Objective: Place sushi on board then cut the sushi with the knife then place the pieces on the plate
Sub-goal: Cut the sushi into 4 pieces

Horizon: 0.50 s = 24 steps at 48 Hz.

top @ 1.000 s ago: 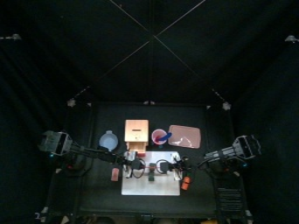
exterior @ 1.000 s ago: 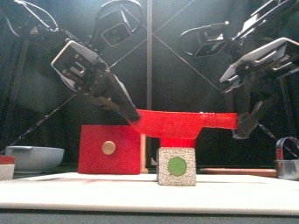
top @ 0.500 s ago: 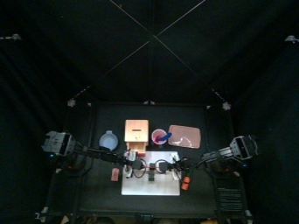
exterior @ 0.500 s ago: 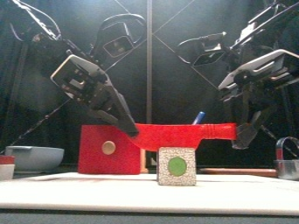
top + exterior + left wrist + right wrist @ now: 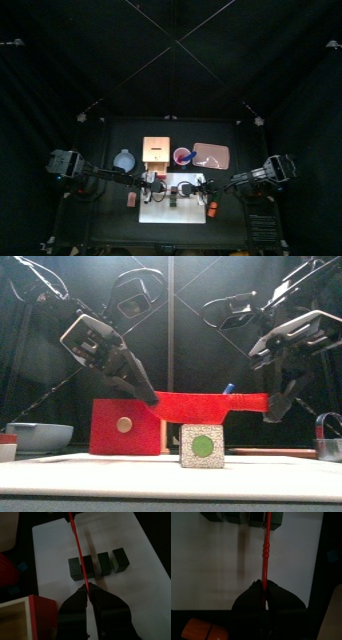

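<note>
Sushi first: the toy sushi roll of dark green blocks (image 5: 97, 564) lies on the white cutting board (image 5: 140, 587), its blocks side by side with small gaps between them, its round green end face turned to the front. Level above it hangs the thin red toy knife (image 5: 214, 404), carried by both arms. The left gripper (image 5: 85, 588) is pressed together on one end of it and the right gripper (image 5: 264, 588) pinches the other end. Seen from the left wrist, the blade crosses the roll close to the seam beside an end block; in the front view it is clear of the roll's top. The step in hand looks like the cut. To do it well, both ends should come down together so the blade stays level. The edge should meet a seam between blocks, not a block's top, and press straight down with no sideways drag, which could shove the roll off line. The flat pink tray (image 5: 210, 154) sits behind the board
</note>
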{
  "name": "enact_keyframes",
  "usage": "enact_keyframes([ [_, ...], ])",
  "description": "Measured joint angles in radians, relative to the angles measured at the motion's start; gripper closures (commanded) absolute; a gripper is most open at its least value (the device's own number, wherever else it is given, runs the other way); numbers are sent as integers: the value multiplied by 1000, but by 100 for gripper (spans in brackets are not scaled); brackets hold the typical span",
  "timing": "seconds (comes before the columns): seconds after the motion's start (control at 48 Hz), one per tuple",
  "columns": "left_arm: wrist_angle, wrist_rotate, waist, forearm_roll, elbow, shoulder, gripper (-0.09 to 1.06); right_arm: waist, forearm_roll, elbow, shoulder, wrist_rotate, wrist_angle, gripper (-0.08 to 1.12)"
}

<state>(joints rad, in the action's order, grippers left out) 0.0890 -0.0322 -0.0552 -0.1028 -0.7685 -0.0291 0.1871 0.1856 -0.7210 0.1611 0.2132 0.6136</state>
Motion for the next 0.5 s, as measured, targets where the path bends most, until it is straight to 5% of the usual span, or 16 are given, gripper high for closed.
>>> enact_keyframes([
  [0.188, 52, 2, 9, 48, -15, -9, 9, 2, -8, -5, 9, -2, 8, 76],
  [0.5, 245, -3, 6, 58, -41, -83, 8, 3, -129, -37, 101, 0, 80, 76],
])
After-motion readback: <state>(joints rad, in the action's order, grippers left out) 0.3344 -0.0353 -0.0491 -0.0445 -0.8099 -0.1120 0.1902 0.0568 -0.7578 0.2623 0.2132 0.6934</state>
